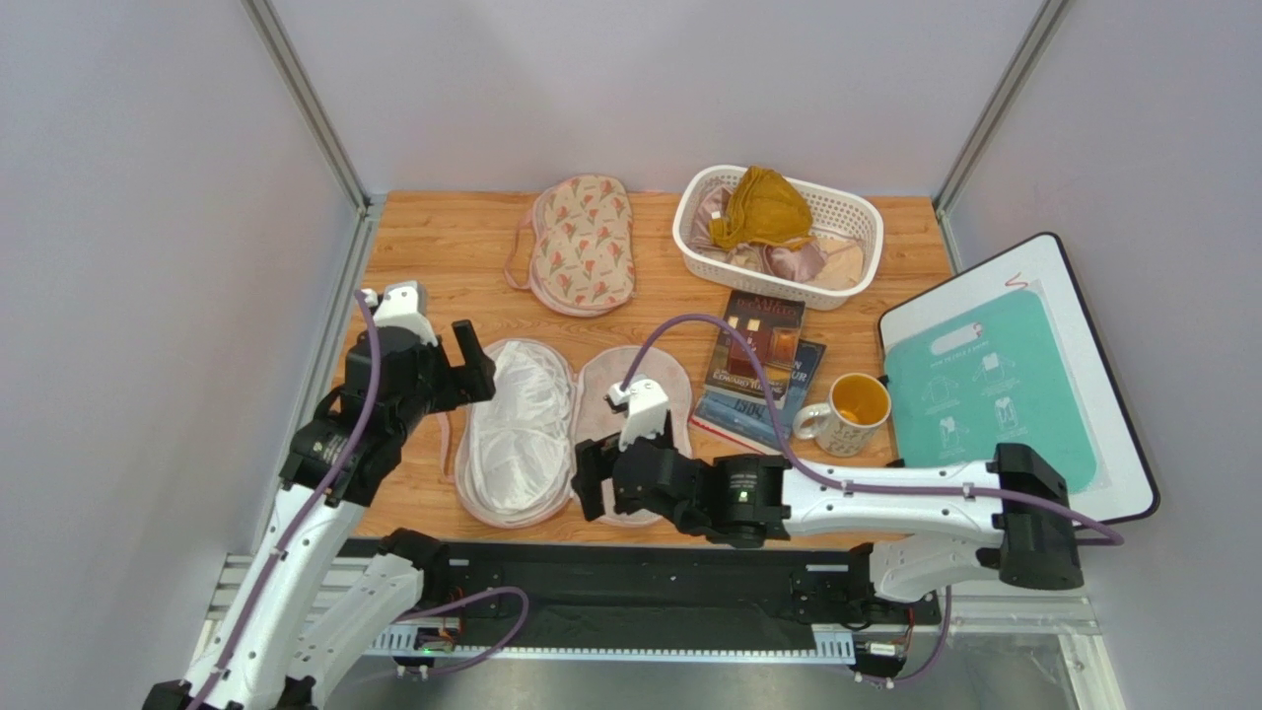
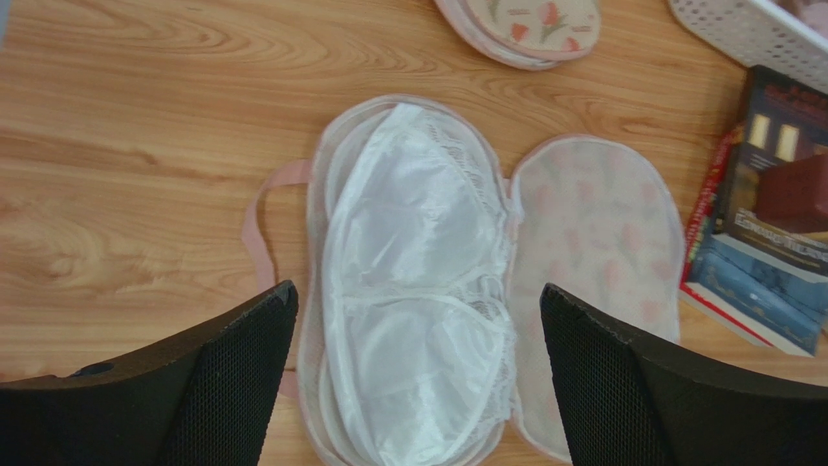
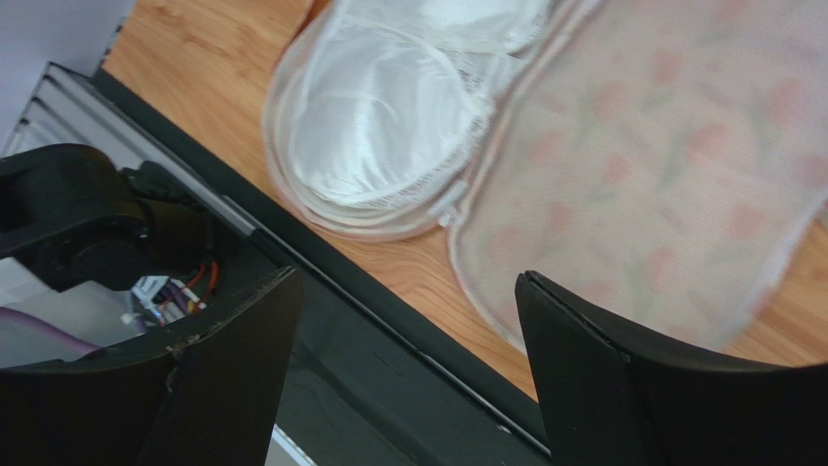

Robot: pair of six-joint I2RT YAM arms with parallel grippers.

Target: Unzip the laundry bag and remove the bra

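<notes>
The laundry bag [image 1: 605, 388] lies unzipped and spread flat near the table's front edge, its floral lid [image 2: 593, 223] folded out to the right. The white bra [image 1: 519, 414] rests in the bag's left half, cups up, with lace along its right side [image 2: 408, 243]. My left gripper [image 1: 440, 352] hovers open above the bag's left half, its fingers either side of the bra in the left wrist view [image 2: 418, 289], touching nothing. My right gripper [image 1: 593, 481] stands open and empty over the bag's near end [image 3: 408, 276], where the bra [image 3: 379, 116] and lid [image 3: 661, 146] show beyond it.
A second, closed floral bag [image 1: 582, 244] lies at the back. A white basket [image 1: 859, 244] holds a mustard garment [image 1: 759, 207] and a pinkish one. Books [image 1: 759, 363], a mug [image 1: 847, 411] and a teal board [image 1: 1007, 385] sit to the right.
</notes>
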